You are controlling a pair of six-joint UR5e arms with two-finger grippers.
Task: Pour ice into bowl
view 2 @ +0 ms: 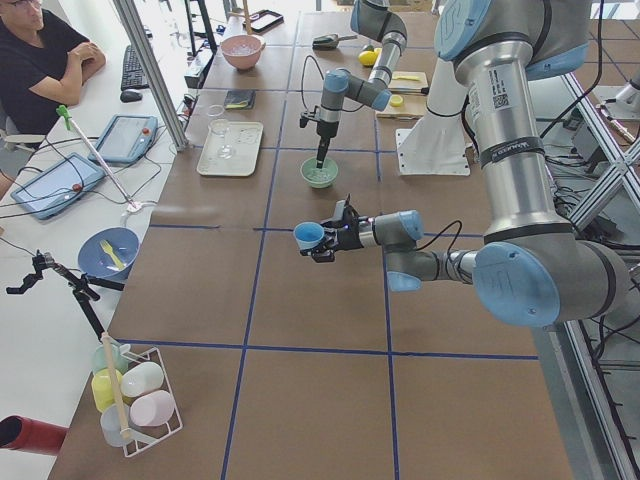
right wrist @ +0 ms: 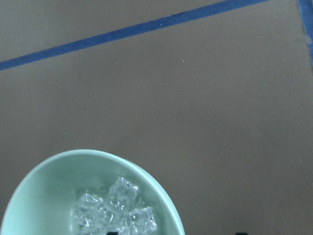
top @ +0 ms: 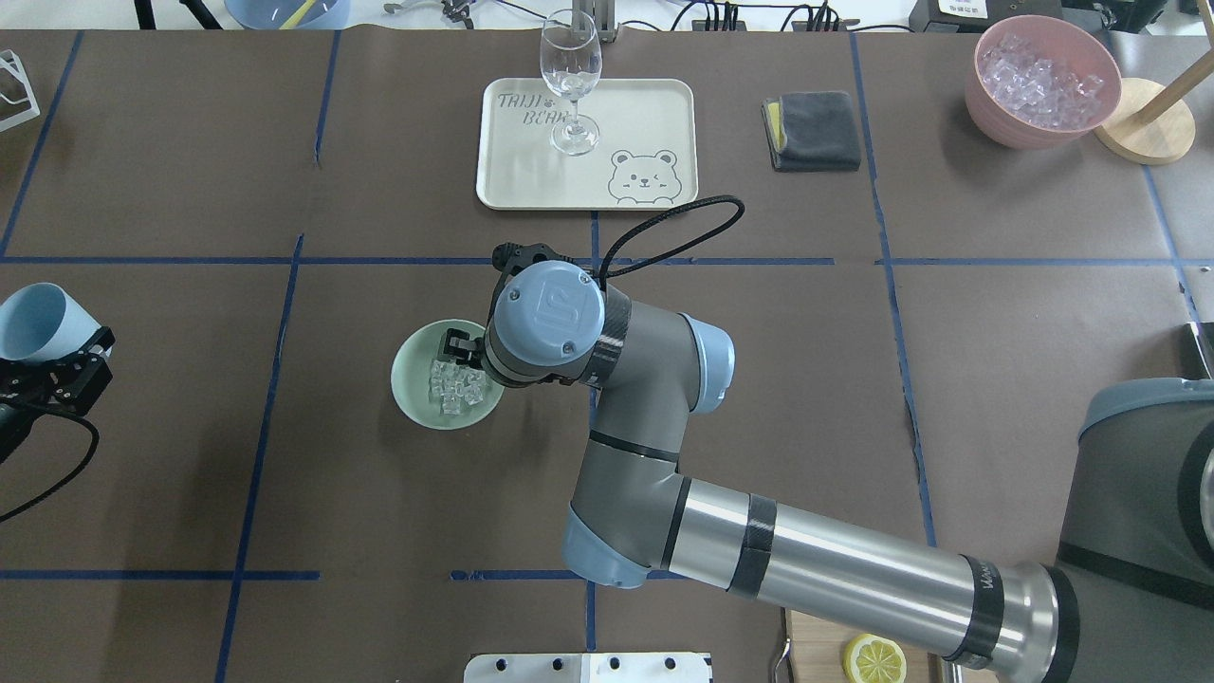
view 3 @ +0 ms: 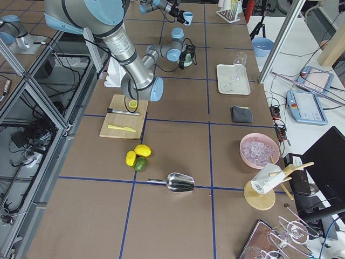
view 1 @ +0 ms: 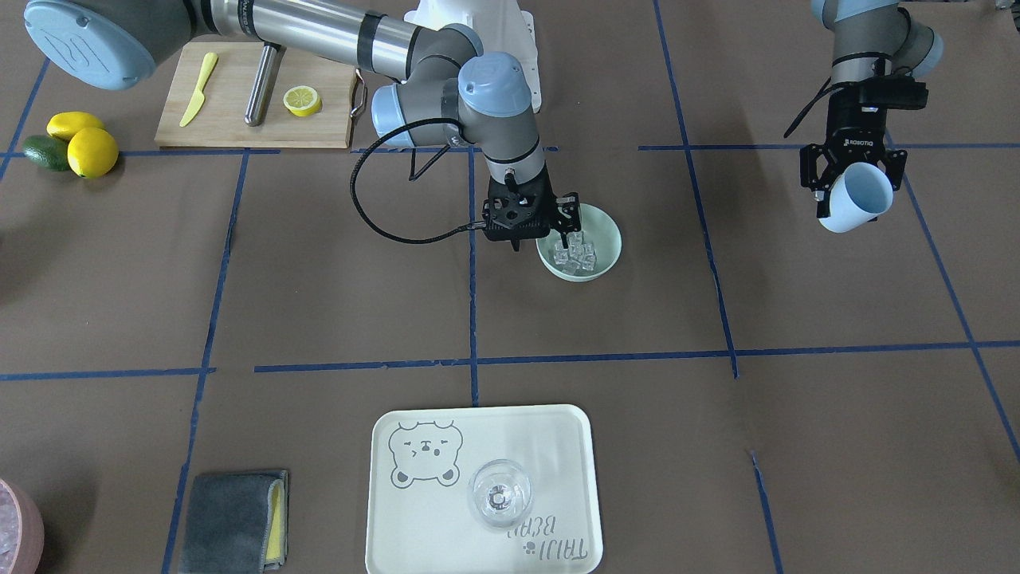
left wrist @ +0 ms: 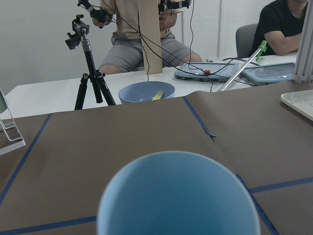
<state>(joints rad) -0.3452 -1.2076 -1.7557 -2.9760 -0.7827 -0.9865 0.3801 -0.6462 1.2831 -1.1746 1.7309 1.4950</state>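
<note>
The brown paper-covered table is ruled into squares by blue tape lines and lies mostly bare round the middle. The pale mint-green round bowl stands alone inside one taped square, with bare paper on every side. The cream rectangular tray is well apart toward the operators' edge, and the wooden cutting board is well apart toward the robot's base.

There is one bowl, one light blue plastic cup, and one clear stemmed glass upright on the tray. There is also one folded grey cloth and one pink container of icy pieces at a far corner. Beside the board lie two whole yellow lemons and one dark green fruit. On the board are one lemon half, one yellow knife and one metal rod. The clear glassy ice cubes sit heaped in the bowl's bottom — some seven or eight, too jumbled for an exact count.

The right arm stretches out over the table, its wrist pointing straight down. The right gripper stands at the bowl's rim on the robot's right side. Its fingers are apart, one inside the bowl by the ice and one outside, with the rim between them and not pinched. The left gripper hangs above bare paper well off to the side, clamped on the cup — which is tipped far over, nearly on its side.
</note>
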